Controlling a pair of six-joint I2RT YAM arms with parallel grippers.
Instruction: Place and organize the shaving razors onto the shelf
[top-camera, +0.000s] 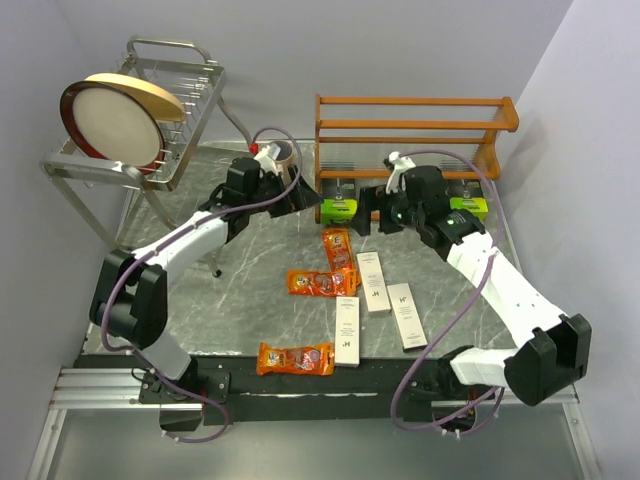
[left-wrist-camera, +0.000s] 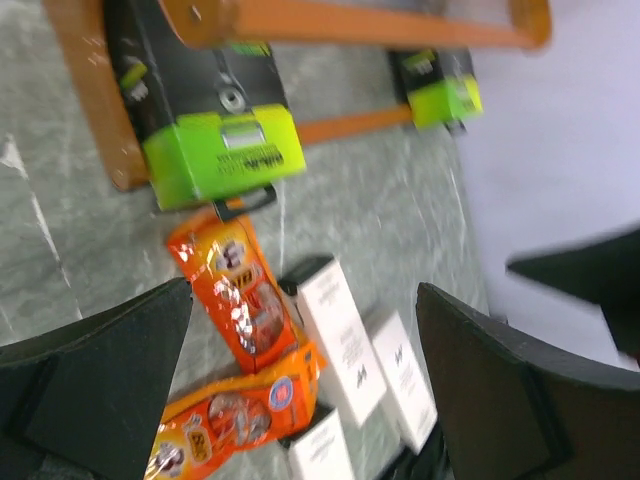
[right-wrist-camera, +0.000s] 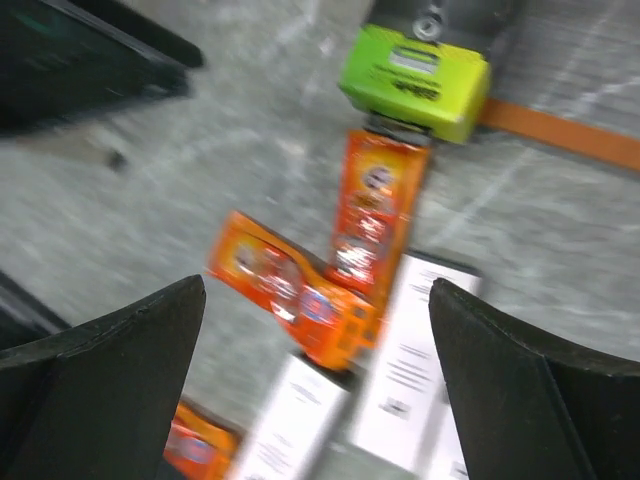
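You are looking at a job well along: two green packs (top-camera: 340, 209) are sitting low on the shelf (top-camera: 415, 125), apparently resting over its lowest rail with their bright ends poking out in front, while the upper tiers are showing no packs at all. Everything else is sitting on the bench (top-camera: 250, 290) in front of the shelf: three orange packets (top-camera: 322, 283) and three white boxes (top-camera: 373, 283), lying loosely together, one packet's end reaching right up to a green pack. Your left pincer (left-wrist-camera: 300, 400) is hovering just off the shelf's left front corner, fingers spread wide and gripping nothing. Your right pincer (right-wrist-camera: 315, 380) is hanging before the shelf's middle, likewise gaping and empty. By my reckoning, no more packs are waiting to be lifted.
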